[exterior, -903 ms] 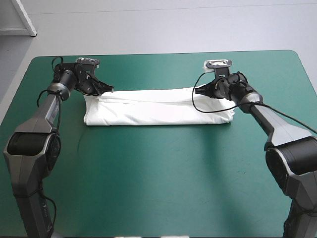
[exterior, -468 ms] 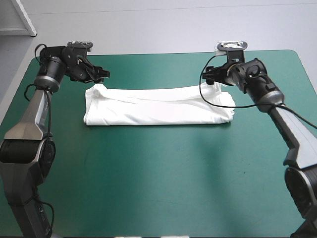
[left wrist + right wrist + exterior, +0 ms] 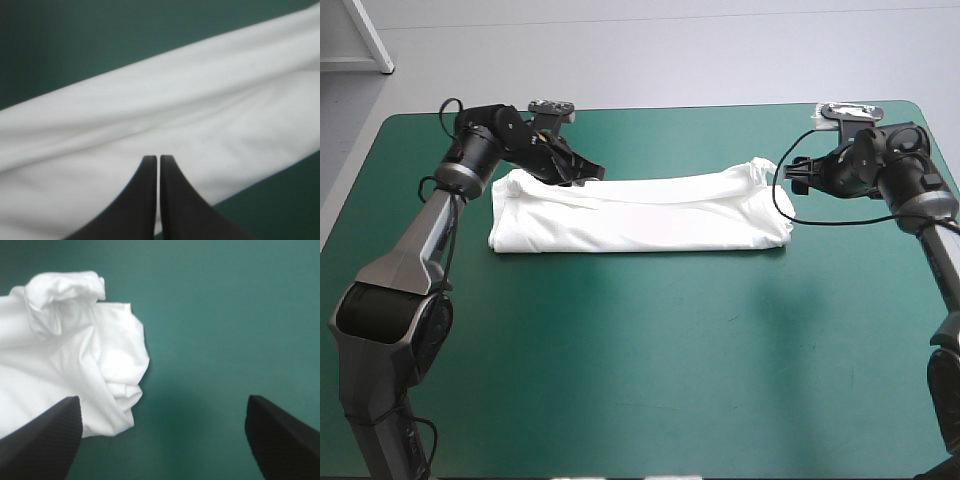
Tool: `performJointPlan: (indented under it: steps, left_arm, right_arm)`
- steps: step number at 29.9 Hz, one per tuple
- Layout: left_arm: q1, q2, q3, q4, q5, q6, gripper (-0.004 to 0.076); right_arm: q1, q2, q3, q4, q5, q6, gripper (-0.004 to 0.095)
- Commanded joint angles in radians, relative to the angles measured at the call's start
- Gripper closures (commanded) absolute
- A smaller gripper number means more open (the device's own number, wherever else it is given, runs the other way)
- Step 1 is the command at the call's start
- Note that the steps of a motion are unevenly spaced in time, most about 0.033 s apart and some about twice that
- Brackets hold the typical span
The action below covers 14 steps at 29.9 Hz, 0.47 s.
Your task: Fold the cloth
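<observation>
lying across the far half of the table [image 3: 650, 350], the shirt [image 3: 640, 212] is a long folded band in the high view, running left to right. the left gripper [image 3: 588, 174] hangs over its far edge near the left end. the right gripper [image 3: 794, 178] sits just beside the bunched right end, apart from it.

left wrist view: the left gripper [image 3: 158, 159] has its fingers pressed together in one arch above the shirt [image 3: 150, 115], with no fabric visibly caught between them.

right wrist view: the right gripper [image 3: 162, 400] is spread wide and empty. the crumpled end of the shirt [image 3: 65, 350] lies ahead, nearer one finger.

the shirt looks light, soft and limp, so it will likely sag and come unfolded if lifted at one point. the best hold, i judge, is a pinch through all layers at each end's corners, and the left must open first.
</observation>
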Motion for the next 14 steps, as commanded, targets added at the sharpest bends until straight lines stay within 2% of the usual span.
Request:
performJointPlan:
  steps: [1, 4, 6, 14]
  left_arm:
    - [-0.052, -0.028, 0.022, -0.043, -0.085, 0.005, 0.0734]
    - [-0.089, 0.014, 0.028, -0.058, -0.104, 0.005, 0.0734]
    - [-0.106, 0.048, 0.028, -0.056, -0.132, 0.005, 0.0734]
    - [-0.154, 0.151, 0.028, -0.043, -0.177, 0.005, 0.0734]
  right_arm:
    - [-0.073, -0.036, 0.021, 0.200, -0.049, -0.121, 0.0099]
    - [-0.119, -0.012, 0.047, 0.330, -0.049, -0.203, 0.0099]
    - [-0.135, 0.011, 0.047, 0.375, -0.036, -0.229, 0.0099]
    - [-0.138, 0.097, 0.046, 0.488, -0.037, -0.298, 0.0099]
